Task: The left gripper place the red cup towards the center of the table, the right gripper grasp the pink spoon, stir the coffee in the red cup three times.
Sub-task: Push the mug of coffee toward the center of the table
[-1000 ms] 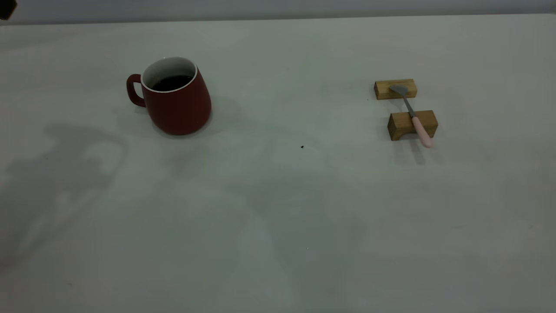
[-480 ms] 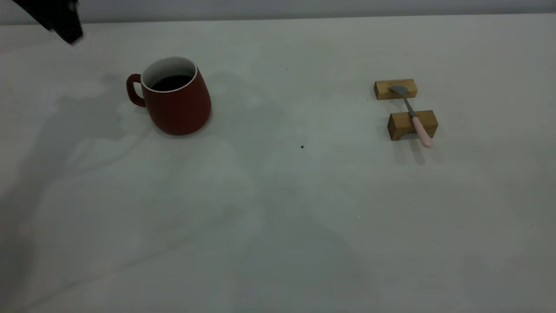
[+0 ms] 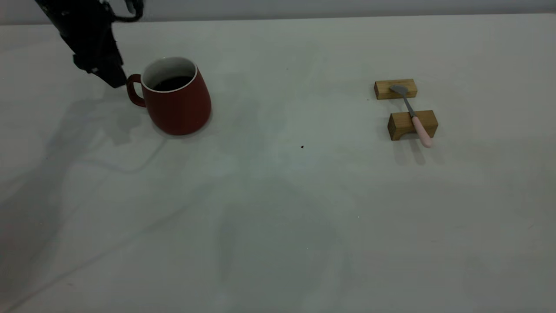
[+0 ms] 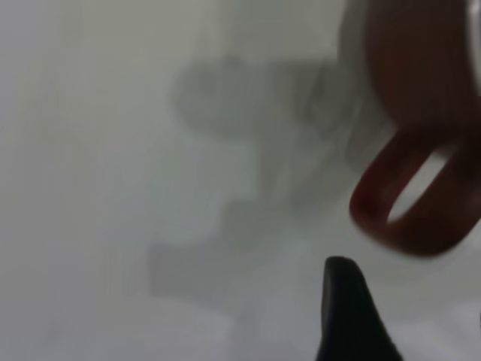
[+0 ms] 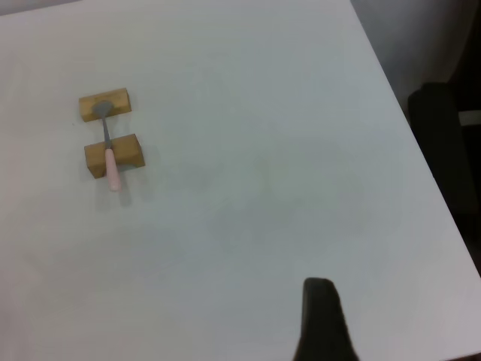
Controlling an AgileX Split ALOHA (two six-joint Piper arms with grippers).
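Two arms: only the left one shows in the exterior view; the right pincer [image 5: 322, 320] appears just as one dark finger in its own wrist view, high over the surface and well apart from the spoon.
Left pincer [image 3: 114, 78]: black, coming down at the far left corner of the surface [image 3: 278, 208], its tip just beside the cup's handle; whether it touches cannot be told.
Left pincer state: open; only one dark finger [image 4: 347, 312] is seen, near the handle loop.
Right pincer state: open.
Red cup [image 3: 179, 104]: upright on the far left part of the surface, handle toward the left edge.
Coffee [image 3: 172, 82]: dark and flat inside the cup.
Pink spoon [image 3: 413, 117]: lying across two tan wooden blocks [image 3: 412, 124] on the far right part of the surface, grey bowl on the farther block, pink handle jutting past the nearer one.
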